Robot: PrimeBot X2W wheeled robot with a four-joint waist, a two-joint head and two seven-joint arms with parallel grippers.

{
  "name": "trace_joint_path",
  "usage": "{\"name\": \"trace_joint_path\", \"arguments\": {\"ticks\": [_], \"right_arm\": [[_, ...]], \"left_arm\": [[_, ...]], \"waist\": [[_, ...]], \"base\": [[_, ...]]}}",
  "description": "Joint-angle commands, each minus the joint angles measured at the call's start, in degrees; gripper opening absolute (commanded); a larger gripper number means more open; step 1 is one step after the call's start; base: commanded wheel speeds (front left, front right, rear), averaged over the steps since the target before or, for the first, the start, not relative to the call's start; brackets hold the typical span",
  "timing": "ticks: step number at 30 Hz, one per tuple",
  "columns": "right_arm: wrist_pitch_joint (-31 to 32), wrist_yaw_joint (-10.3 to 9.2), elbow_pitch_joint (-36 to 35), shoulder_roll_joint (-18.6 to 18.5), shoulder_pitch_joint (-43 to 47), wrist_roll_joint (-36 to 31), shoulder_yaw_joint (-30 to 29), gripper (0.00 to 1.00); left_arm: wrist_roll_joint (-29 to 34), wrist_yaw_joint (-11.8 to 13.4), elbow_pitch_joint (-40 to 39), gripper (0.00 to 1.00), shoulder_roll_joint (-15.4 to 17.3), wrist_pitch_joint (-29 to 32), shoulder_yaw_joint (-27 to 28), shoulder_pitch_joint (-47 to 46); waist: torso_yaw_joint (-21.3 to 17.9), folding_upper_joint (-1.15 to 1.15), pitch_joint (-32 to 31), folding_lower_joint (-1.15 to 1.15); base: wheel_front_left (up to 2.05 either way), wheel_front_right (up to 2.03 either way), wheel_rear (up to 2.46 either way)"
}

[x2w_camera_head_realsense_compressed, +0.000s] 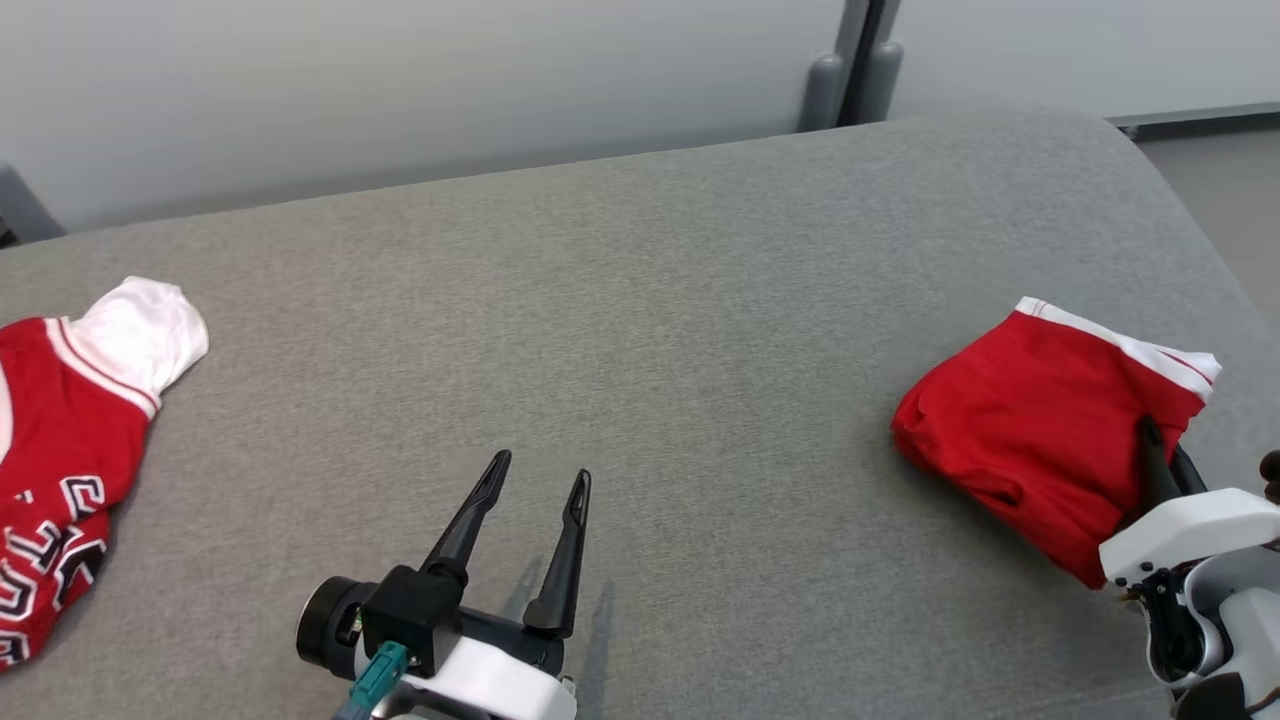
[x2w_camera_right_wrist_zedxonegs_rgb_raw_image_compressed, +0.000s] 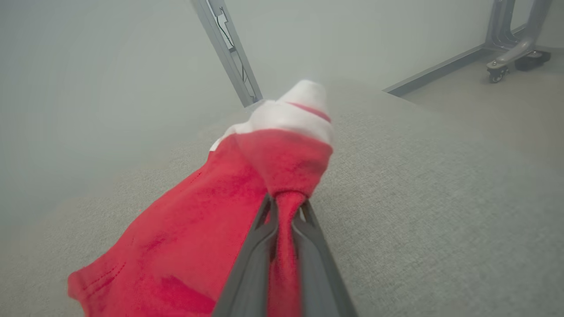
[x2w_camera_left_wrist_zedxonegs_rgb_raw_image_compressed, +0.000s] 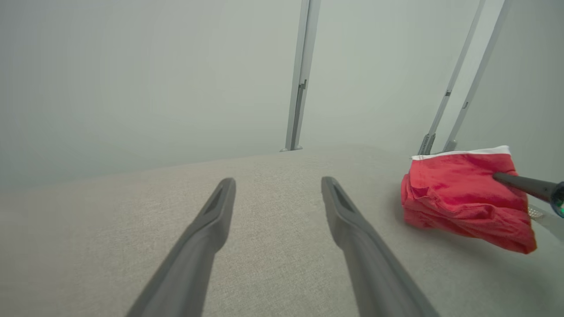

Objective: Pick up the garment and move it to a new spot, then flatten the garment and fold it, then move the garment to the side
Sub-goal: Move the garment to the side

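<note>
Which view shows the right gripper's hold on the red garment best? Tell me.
The right wrist view: the right gripper pinches a bunch of the red garment up close. The head view shows one finger against it at the frame's edge; the left wrist view shows a finger from the side.

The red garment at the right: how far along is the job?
Done, it seems: the red garment is in compact layers, so flattening and folding look finished. In hand: the right gripper is shut on its edge, near the right end of the grey surface. The left gripper is open, holding nothing. Left: setting it down and letting go.
</note>
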Motion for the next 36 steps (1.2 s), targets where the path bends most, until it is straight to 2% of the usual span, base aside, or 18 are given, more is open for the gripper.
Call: {"name": "trace_joint_path", "arguments": {"ticks": [1,16,28,36], "right_arm": [[-0.8,0.0,-1.9,0.0,0.5,-0.9,0.2,0.0],[-0.8,0.0,-3.9,3.0,3.4,-4.0,-4.5,0.0],[-0.8,0.0,-5.3,3.6,3.1,-3.6,-4.8,0.0],[-0.8,0.0,-11.8,2.6,-2.0,1.4,-4.5,0.0]], "left_arm": [[0.6,-0.3,-1.4,1.0,0.0,-0.6,1.9,-2.5],[1.8,-1.4,-1.7,1.0,0.0,-0.6,1.6,-2.9],[2.6,-2.0,-1.5,1.0,0.0,-0.6,1.3,-3.6],[5.5,-3.3,-3.2,1.0,0.5,-0.6,0.8,-5.3]], "waist": [[-2.8,0.0,0.2,0.0],[-11.4,0.0,1.5,0.0],[-13.0,0.0,2.7,0.0],[-11.6,0.0,5.7,0.0]], "base": [[0.0,0.0,0.0],[0.0,0.0,0.0],[0.0,0.0,0.0],[0.0,0.0,0.0]]}}
